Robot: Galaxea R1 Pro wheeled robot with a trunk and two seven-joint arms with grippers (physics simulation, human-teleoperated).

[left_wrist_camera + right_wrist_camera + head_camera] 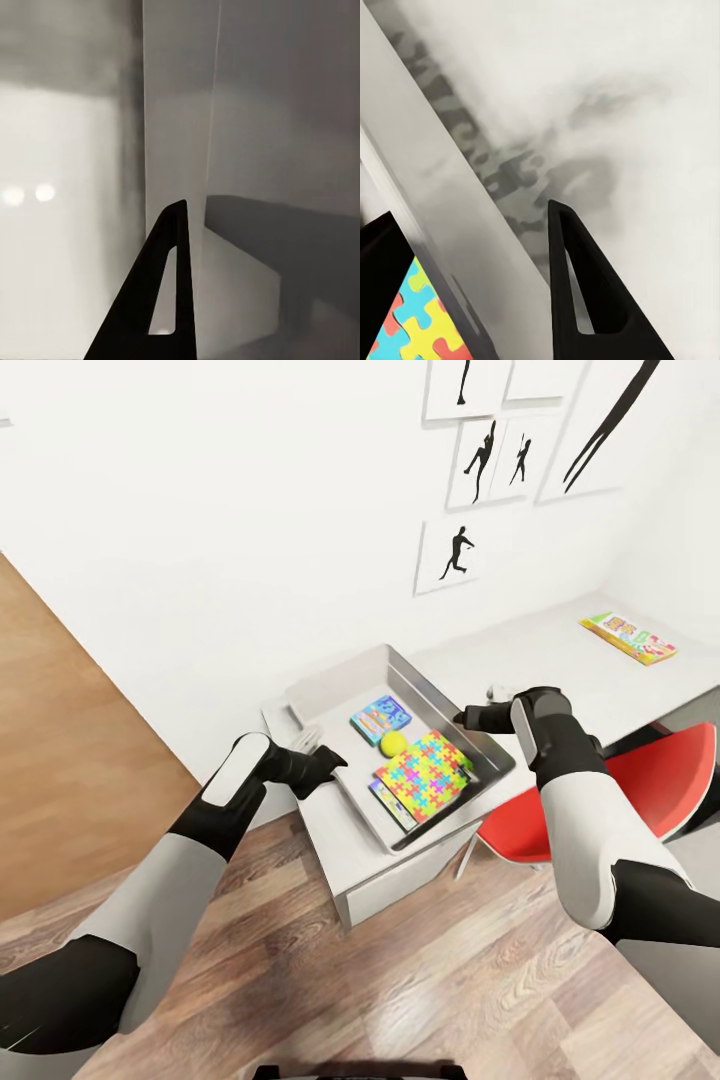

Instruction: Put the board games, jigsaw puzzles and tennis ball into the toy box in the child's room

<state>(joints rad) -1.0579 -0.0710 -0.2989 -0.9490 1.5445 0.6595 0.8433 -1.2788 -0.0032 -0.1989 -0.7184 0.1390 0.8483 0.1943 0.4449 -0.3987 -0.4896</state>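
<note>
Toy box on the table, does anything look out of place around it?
One board game lies on the far stretch of the table, outside the toy box. The box sits skewed but fully on the table, with a gripper at each side.

A puzzle (424, 774) hides most of one game (391, 804), and the red chair (640, 785) sits partly behind the right arm.
</note>
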